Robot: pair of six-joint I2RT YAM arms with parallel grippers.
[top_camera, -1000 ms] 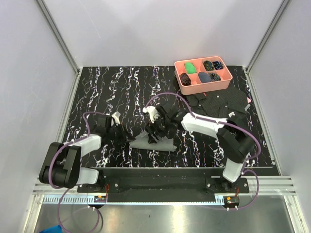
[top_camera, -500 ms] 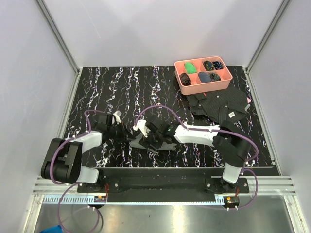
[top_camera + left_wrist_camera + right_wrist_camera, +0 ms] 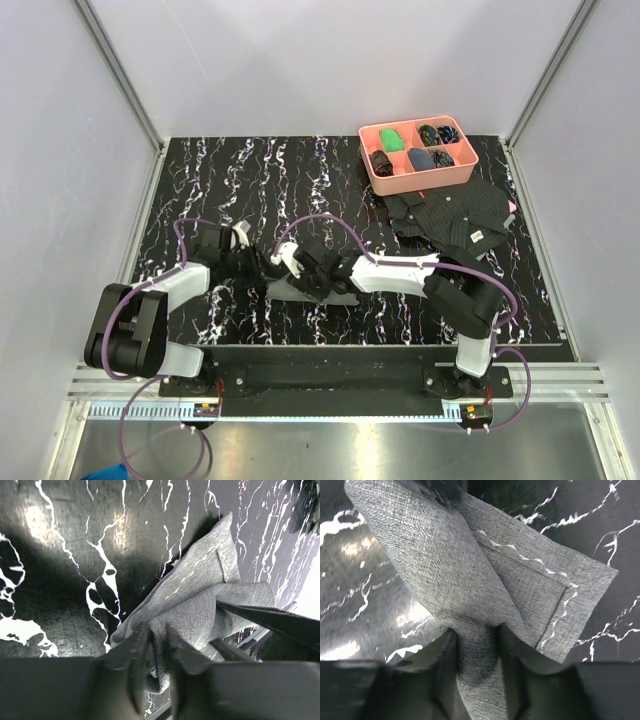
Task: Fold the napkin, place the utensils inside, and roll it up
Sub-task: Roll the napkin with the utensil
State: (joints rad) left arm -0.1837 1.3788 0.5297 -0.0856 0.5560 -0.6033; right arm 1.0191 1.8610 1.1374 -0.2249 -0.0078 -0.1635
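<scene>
the napkin (image 3: 318, 290) is lying bunched, not flat, on the bench (image 3: 250, 170) near its front edge, between the two arms. the right fingers (image 3: 432, 662) are pinching a raised ridge of the cloth. the left fingers (image 3: 125, 650) are standing narrowly apart with a fold between them; whether they are clamping it cannot be told. the utensils are not showing in any view.

judged step: rolling the folded napkin up.

hazards:
- if the arms are pulling apart on a single gripped layer, the cloth is likely twisting instead of rolling up.
- a weak left hold is risking a slipped corner.
- fingers running low are risking dragging the whole bundle toward the bench edge.
</scene>
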